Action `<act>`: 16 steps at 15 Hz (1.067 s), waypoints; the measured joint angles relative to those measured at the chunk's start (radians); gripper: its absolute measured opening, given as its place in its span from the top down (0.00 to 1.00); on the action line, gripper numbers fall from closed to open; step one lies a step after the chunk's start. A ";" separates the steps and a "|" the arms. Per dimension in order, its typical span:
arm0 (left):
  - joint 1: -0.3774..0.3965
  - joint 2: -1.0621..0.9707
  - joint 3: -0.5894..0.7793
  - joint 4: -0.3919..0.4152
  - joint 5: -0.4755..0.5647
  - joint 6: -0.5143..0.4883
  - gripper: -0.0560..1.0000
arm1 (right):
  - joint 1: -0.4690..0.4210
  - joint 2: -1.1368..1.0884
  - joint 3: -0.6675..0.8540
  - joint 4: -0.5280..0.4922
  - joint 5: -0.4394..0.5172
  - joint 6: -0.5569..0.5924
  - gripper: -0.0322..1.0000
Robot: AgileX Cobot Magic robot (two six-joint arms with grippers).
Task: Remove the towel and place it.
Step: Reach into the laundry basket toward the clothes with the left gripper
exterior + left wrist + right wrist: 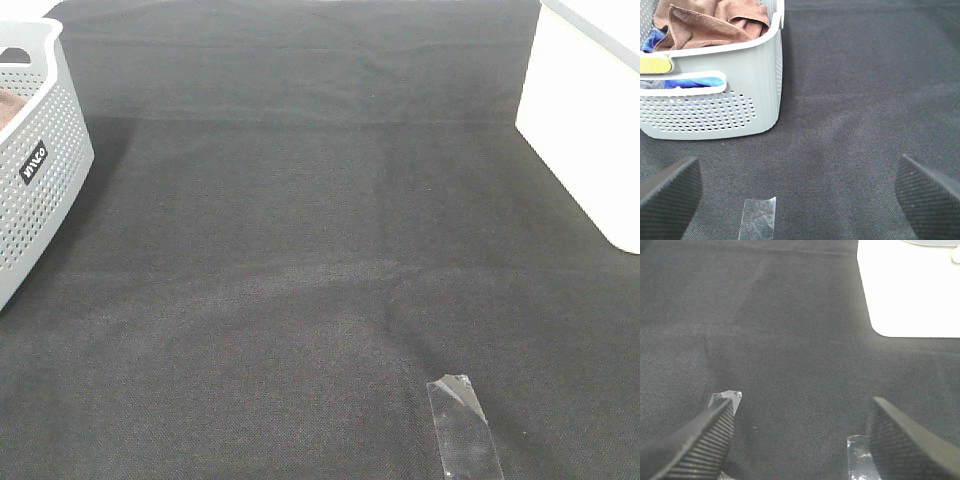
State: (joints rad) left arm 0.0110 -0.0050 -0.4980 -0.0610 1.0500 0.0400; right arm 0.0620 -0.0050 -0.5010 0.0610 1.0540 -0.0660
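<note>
Far-left edge of the table: a grey perforated basket stands on the black cloth, only partly inside the high view.
Towel: brown, plush, bunched up inside the basket. The towel lies on top of the other contents, one fold draped against the rim. From the high camera only a brown sliver shows.
Other contents: a blue cloth shows through the handle slot, with a yellow item at the rim beside it; what that item is cannot be told.
Left gripper: the left gripper hovers over bare cloth near the basket, fingers spread wide, nothing between them.
Right gripper: the right gripper is only partly open and empty — over cloth, well apart from the basket.
Tape: a clear tape strip lies flat on the cloth at the near edge of the high view. A similar tape piece lies on the cloth in the left wrist view, on the near side of the basket.
Far right: a white surface borders the cloth.
Arms: neither arm shows in the high view.
</note>
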 joint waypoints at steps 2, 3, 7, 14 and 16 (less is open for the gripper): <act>0.000 0.000 0.000 0.000 0.000 0.000 0.01 | 0.000 0.000 0.000 0.000 0.000 0.000 0.31; 0.000 0.000 0.000 0.000 0.000 0.000 0.01 | 0.000 0.000 0.000 0.000 0.000 0.000 0.31; 0.000 0.000 0.000 0.000 0.000 0.000 0.01 | 0.000 0.000 0.000 0.000 0.000 0.000 0.31; 0.000 0.046 -0.052 0.039 0.001 0.041 0.01 | 0.000 0.000 0.000 0.000 0.000 0.000 0.31; 0.000 0.195 -0.179 0.095 0.007 0.171 0.01 | 0.000 0.000 0.000 0.000 0.000 0.000 0.31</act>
State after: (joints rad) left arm 0.0110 0.1900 -0.6770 0.0340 1.0570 0.2110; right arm 0.0620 -0.0050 -0.5010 0.0610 1.0540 -0.0660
